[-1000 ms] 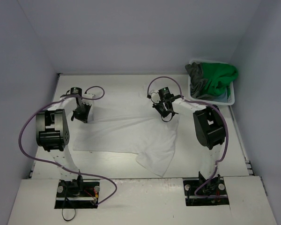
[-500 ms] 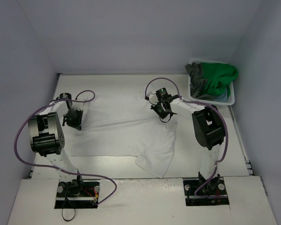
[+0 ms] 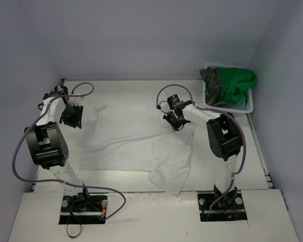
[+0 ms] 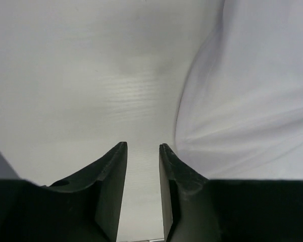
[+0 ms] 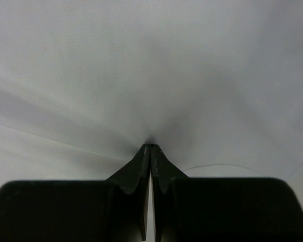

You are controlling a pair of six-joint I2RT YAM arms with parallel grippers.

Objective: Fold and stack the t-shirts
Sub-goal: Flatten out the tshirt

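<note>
A white t-shirt (image 3: 136, 141) lies spread across the middle of the table, one sleeve hanging toward the near edge. My right gripper (image 3: 175, 121) is shut on its far right corner; in the right wrist view the cloth (image 5: 151, 65) puckers into the closed tips (image 5: 151, 146). My left gripper (image 3: 72, 117) stands just left of the shirt's far left corner. Its jaws (image 4: 142, 146) are slightly open over bare table with nothing between them, and the shirt's edge (image 4: 252, 101) lies to their right. A green t-shirt (image 3: 237, 80) and a dark grey one (image 3: 211, 80) are heaped in the basket.
The white laundry basket (image 3: 251, 105) stands at the far right corner of the table. Grey walls close in the left, far and right sides. Both arm bases are bolted at the near edge.
My left gripper travelled left and farther away, drawing the shirt's left corner outward, then let go and opened a little. The right gripper stayed shut on its corner, shifting slightly left.
</note>
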